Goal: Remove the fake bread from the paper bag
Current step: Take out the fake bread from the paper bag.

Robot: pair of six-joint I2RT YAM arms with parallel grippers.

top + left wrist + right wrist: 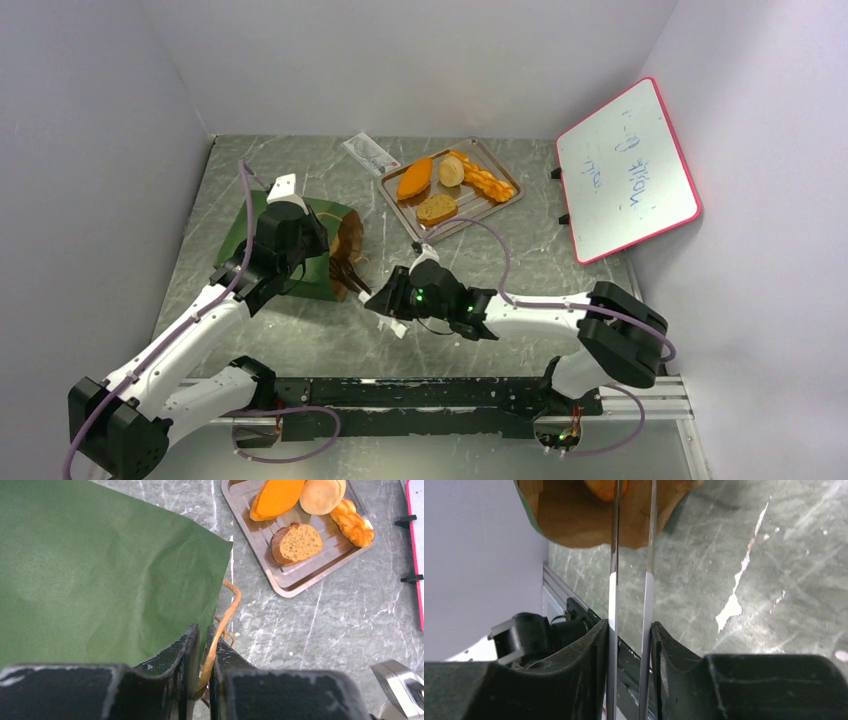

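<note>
The paper bag [235,240] lies on its side, dark green outside [100,565], its brown mouth [574,520] facing the right arm. My left gripper [203,640] is shut on its tan looped handle [227,615]. My right gripper [630,630] is shut on a pair of metal tongs [613,555] whose blades reach into the bag mouth. An orange piece of fake bread [606,487] shows partly behind the left blade, cut off by the frame edge. More fake bread lies on the metal tray [455,228]: an oval loaf [415,178], a bun [452,171], a braided stick [485,180] and a slice [437,208].
A pink-framed whiteboard [628,170] leans against the right wall. A small clear packet [368,153] lies behind the tray. Grey walls close in the marble table on the left, back and right. The arms' mounting rail [450,392] runs along the near edge.
</note>
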